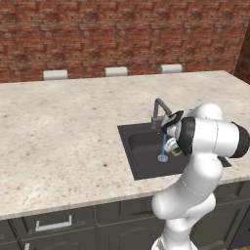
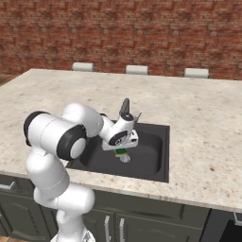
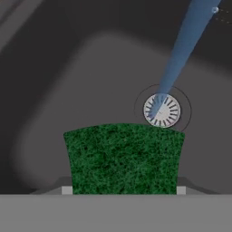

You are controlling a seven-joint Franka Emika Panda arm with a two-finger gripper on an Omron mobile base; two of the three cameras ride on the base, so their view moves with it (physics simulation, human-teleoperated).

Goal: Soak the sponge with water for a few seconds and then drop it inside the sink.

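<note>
Hand view: sponge (image 3: 123,157) beside water (image 3: 181,54), above drain (image 3: 161,111).

— Any writing on that sponge (image 3: 123,158) or the sink (image 1: 141,168)?
— None I can read. No labels, brands or numbers on the counter (image 1: 63,132) or the brick wall (image 2: 118,33) either.

Red-brown brick wall (image 1: 122,34) across the back, at twelve o'clock. Below it, a wide beige speckled stone counter (image 1: 63,141) spanning the middle. Three pale chair backs (image 1: 116,72) peeking over the counter's far edge, toward twelve o'clock. Dark grey-green cabinet fronts (image 1: 53,224) with silver bar handles (image 1: 52,225) under the counter, at six o'clock. Even, soft lighting throughout.
</note>
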